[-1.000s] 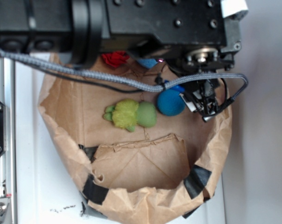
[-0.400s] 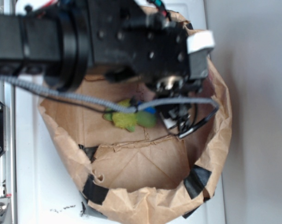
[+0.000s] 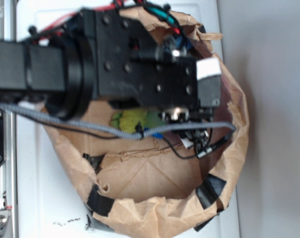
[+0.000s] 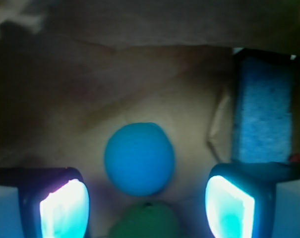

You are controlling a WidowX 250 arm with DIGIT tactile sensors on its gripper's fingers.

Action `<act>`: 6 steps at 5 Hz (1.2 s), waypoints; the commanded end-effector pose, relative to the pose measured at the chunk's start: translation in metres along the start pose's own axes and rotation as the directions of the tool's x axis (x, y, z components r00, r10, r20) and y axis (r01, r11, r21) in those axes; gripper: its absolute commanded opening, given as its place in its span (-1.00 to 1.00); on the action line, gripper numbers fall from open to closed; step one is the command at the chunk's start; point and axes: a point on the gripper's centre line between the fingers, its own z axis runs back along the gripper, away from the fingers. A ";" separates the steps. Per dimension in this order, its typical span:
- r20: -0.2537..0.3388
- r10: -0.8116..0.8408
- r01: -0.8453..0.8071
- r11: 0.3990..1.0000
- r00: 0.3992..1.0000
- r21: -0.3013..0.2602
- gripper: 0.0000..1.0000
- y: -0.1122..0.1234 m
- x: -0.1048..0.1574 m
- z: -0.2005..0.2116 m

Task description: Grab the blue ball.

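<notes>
In the wrist view the blue ball point(image 4: 139, 158) lies on the brown paper floor of the bag point(image 3: 154, 218), between the two fingers and a little beyond their tips. The jaws stand wide open, one glowing pad point(image 4: 64, 210) at the lower left and the other at the lower right, neither touching the ball. The gripper point(image 4: 147, 210) hangs above the green plush toy point(image 4: 146, 219), whose rounded top shows at the bottom edge, just beside the ball. A light blue sponge block point(image 4: 263, 111) stands upright against the bag's wall at the right, well apart from the ball. In the exterior view the black arm point(image 3: 115, 64) reaches across the open mouth of the bag and covers most of its inside; only a yellow-green patch of the toy point(image 3: 131, 119) shows under it, and the ball itself is hidden there. A grey braided cable point(image 3: 65, 124) droops across the opening. The bag, patched with black tape point(image 3: 209, 191), sits on a white surface point(image 3: 40, 198).
</notes>
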 end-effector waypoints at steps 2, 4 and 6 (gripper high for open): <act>0.097 0.014 -0.015 1.000 0.995 0.019 1.00 -0.012 0.006 -0.031; 0.141 0.041 -0.046 0.998 0.989 0.031 -1.00 -0.017 0.005 -0.045; 0.138 0.034 -0.034 0.999 0.990 -0.002 -1.00 -0.009 0.003 -0.030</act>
